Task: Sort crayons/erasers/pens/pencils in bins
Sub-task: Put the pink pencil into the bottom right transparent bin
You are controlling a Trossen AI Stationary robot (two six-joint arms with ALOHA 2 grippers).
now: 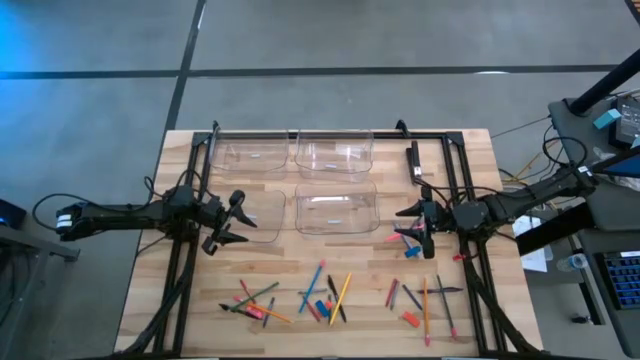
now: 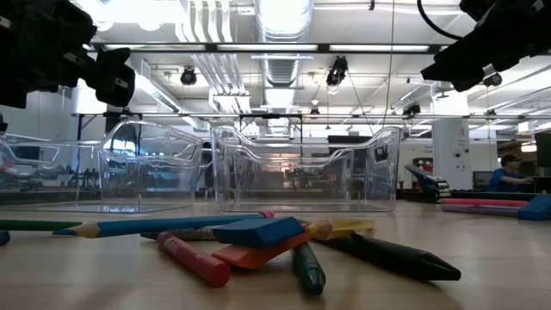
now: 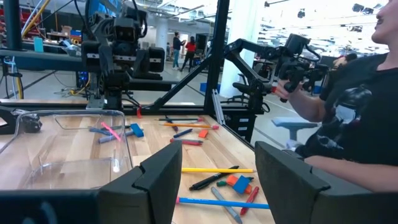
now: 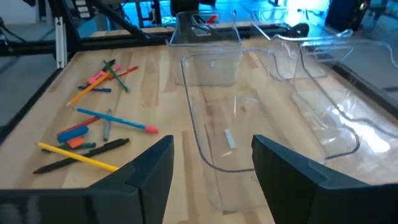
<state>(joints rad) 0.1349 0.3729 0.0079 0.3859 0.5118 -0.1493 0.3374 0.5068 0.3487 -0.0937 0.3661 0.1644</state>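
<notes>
Blue eraser (image 2: pixel 258 230) nearest; four bins (image 1: pixel 336 152); left hand (image 1: pixel 226 222), right hand (image 1: pixel 418 231) spread, empty.

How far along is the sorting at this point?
Barely begun. All four bins look empty. Both the left gripper and right gripper hang open above the table, holding nothing. Crayons, erasers, pens and pencils lie scattered across the near table, all left to sort.

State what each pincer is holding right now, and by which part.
Nothing is held. The left pincer hangs open at the near-left bin; the right pincer hangs open beside the near-right bin. Both wrist views show empty gaps between the fingers.
</notes>
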